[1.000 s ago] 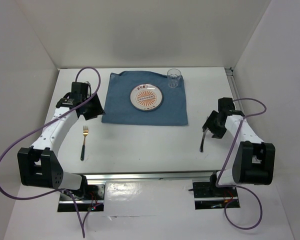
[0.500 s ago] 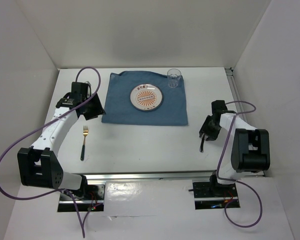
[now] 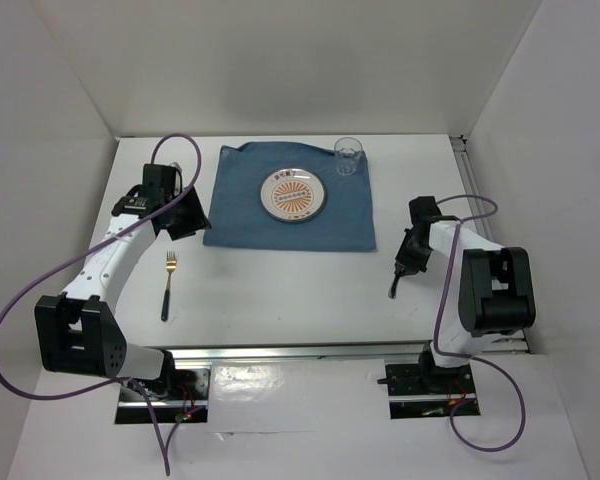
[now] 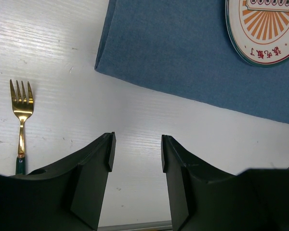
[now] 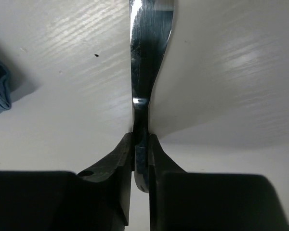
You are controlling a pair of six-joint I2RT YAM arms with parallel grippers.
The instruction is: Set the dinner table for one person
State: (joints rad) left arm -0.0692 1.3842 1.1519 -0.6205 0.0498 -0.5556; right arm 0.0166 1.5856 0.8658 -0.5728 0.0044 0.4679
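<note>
Right arm has swung inward toward the cloth since the earlier frames, and the right end effector (image 5: 140,144) has closed: it now pinches the knife (image 5: 150,53) by its dark handle. The white table (image 3: 280,290) fills the workspace and carries everything. At its far centre lies a blue cloth (image 3: 235,215) with a plate (image 3: 294,194) on it and a glass (image 3: 348,156) at its far right corner. A fork (image 4: 20,120) lies on bare table near the cloth's near left corner. The left end effector (image 4: 136,151), jaws spread and empty, hangs between fork and cloth. Step in hand, as judged: placing the knife; the next move calls for carrying it beside the plate's right. The plate's red characters are too small to read.
</note>
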